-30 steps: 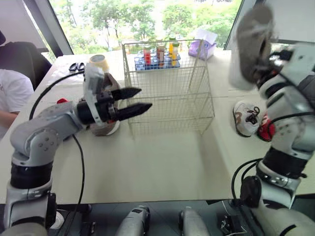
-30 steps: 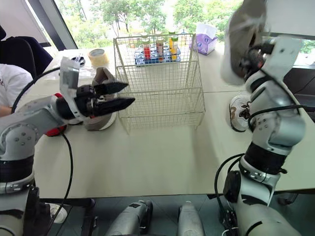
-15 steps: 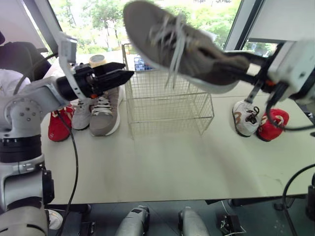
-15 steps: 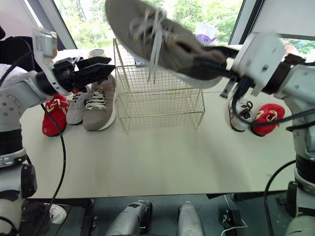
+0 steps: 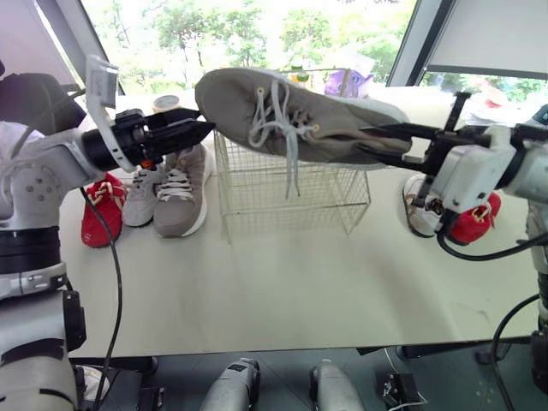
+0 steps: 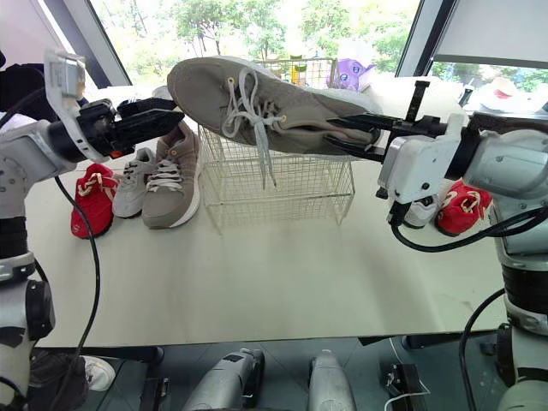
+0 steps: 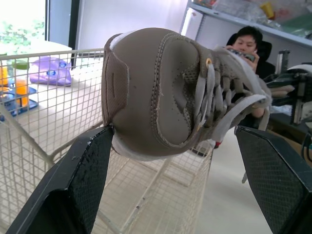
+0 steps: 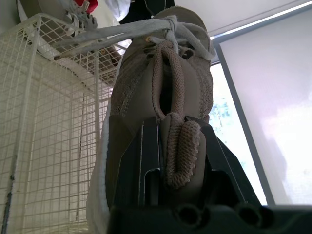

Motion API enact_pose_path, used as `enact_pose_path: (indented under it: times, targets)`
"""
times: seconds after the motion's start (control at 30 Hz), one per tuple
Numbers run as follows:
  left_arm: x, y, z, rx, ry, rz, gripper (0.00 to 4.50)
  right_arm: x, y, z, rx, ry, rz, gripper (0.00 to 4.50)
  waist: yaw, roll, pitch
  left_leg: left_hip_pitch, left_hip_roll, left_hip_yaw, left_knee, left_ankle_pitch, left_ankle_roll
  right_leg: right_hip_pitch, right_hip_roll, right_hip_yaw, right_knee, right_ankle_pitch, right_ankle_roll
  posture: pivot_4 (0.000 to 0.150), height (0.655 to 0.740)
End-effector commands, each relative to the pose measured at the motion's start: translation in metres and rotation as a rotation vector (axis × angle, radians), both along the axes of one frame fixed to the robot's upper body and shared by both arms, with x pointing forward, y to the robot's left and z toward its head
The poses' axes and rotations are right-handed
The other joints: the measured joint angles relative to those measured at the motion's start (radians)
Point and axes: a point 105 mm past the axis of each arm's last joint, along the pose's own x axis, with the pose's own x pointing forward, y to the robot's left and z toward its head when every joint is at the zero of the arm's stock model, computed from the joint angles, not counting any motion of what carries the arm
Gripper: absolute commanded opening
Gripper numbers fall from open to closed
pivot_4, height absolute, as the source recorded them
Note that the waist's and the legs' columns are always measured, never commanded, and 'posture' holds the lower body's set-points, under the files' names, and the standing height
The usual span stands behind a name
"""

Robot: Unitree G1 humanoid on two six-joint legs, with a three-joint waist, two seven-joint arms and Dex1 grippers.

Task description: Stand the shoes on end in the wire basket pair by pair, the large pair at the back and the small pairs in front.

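Note:
My right gripper [image 5: 377, 144] is shut on the heel collar of a large grey-brown shoe [image 5: 300, 120]. The shoe lies level in the air above the wire basket [image 5: 291, 184], its toe pointing toward my left gripper [image 5: 195, 127]. That gripper is open, and in the left wrist view the toe [image 7: 146, 97] sits between its wide-spread fingers [image 7: 83, 185]. The matching large grey shoe [image 5: 181, 188] stands on the table left of the basket, beside a small pale grey shoe [image 5: 141, 193] and a small red shoe [image 5: 101, 210]. Right of the basket lie a small white shoe [image 5: 419, 214] and a red one [image 5: 471, 224].
Behind the basket stand a tray of bottles [image 6: 295, 68] and a purple tissue pack [image 5: 342, 81]. A tape roll [image 5: 167, 103] sits at the back left. A seated person [image 7: 246, 41] is beyond the table's left side. Bare tabletop [image 5: 282, 282] stretches in front of the basket.
The right gripper swung the large shoe down from upright at the right to level over the basket. The left gripper drew back to the shoe's toe. The head camera stayed still.

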Motion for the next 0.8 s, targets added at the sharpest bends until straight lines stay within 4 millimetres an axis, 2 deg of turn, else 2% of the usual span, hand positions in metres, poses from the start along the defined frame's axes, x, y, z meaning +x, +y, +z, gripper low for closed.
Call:
enact_pose_path:
  times: [0.03, 0.33, 0.47, 0.57, 0.7, 0.73, 0.8]
  targets:
    - [-0.001, 0.006, 0.016, 0.005, -0.065, 0.028, 4.13, -0.022, 0.015, 0.013, -0.021, -0.089, 0.115, 0.29, 0.0, 0.0, 0.0, 0.0, 0.0, 0.0, 0.0, 0.0, 0.0, 0.0, 0.0, 0.0, 0.0, 0.0, 0.0, 0.15, 0.74]
    - [0.002, 0.007, 0.021, 0.025, -0.092, 0.036, 4.13, -0.025, 0.02, 0.009, -0.063, -0.089, 0.142, 0.29, 0.0, 0.0, 0.0, 0.0, 0.0, 0.0, 0.0, 0.0, 0.0, 0.0, 0.001, 0.0, 0.0, 0.0, 0.0, 0.15, 0.74]
    - [-0.007, -0.006, 0.015, 0.043, -0.066, -0.051, 4.13, -0.027, 0.026, 0.011, -0.07, -0.115, 0.164, 0.29, -0.001, 0.0, 0.0, 0.0, 0.001, 0.0, 0.0, 0.0, 0.0, 0.0, 0.001, 0.0, 0.0, 0.0, 0.0, 0.15, 0.74]
    - [-0.013, -0.012, 0.003, 0.066, -0.03, -0.108, 3.32, -0.025, 0.028, 0.014, -0.077, -0.145, 0.162, 0.29, -0.001, 0.0, 0.0, 0.0, 0.001, 0.0, 0.0, 0.0, 0.0, 0.0, 0.001, 0.0, 0.0, 0.0, 0.0, 0.15, 0.74]
    - [-0.013, -0.013, -0.002, 0.076, -0.018, -0.112, 1.52, -0.023, 0.024, 0.019, -0.081, -0.171, 0.143, 0.29, -0.001, 0.0, 0.0, 0.0, 0.001, 0.0, 0.0, 0.0, 0.0, 0.0, 0.001, 0.0, 0.0, 0.0, -0.001, 0.15, 0.74]
    - [-0.013, -0.012, -0.002, 0.074, -0.018, -0.107, 1.07, -0.022, 0.023, 0.02, -0.081, -0.174, 0.138, 0.75, -0.001, 0.0, 0.0, 0.0, 0.001, 0.0, 0.0, 0.0, 0.0, 0.0, 0.001, 0.0, 0.0, 0.0, -0.001, 0.15, 0.74]
    - [-0.012, -0.011, -0.001, 0.064, -0.015, -0.099, 0.68, -0.021, 0.021, 0.021, -0.075, -0.171, 0.124, 1.62, 0.0, 0.0, 0.0, 0.0, 0.001, 0.0, 0.0, 0.0, 0.0, 0.0, 0.001, 0.0, 0.0, 0.0, -0.001, 0.15, 0.74]
